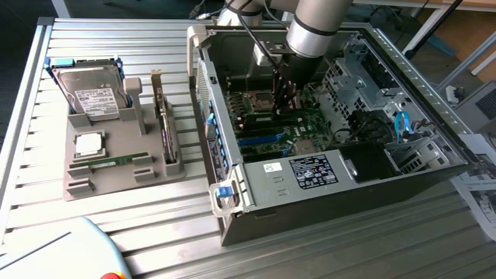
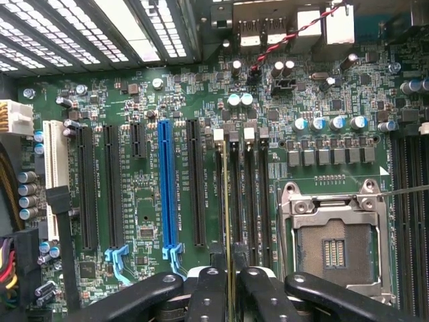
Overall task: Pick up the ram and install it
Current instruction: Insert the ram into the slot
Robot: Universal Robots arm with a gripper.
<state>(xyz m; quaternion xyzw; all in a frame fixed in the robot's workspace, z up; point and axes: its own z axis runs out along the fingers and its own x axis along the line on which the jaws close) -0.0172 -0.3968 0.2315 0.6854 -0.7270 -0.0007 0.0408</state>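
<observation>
The ram [image 2: 229,221] shows edge-on in the wrist view as a thin strip with a yellowish edge, clamped between my fingertips [image 2: 211,295]. It runs along the black memory slots [image 2: 244,194] on the motherboard, next to the white latches; I cannot tell whether it is seated. In the exterior view my gripper [image 1: 284,107] reaches straight down into the open computer case [image 1: 232,174], and a green strip, the ram [image 1: 271,118], lies just under the fingers. A second green stick [image 1: 108,161] lies on the grey holder outside the case.
The empty processor socket [image 2: 335,248] sits close beside the memory slots, and a blue expansion slot [image 2: 167,188] lies on the other side. On the holder [image 1: 116,186] stand a hard drive [image 1: 93,93] and an expansion card [image 1: 164,125]. Drive cages and cables crowd the case's far side.
</observation>
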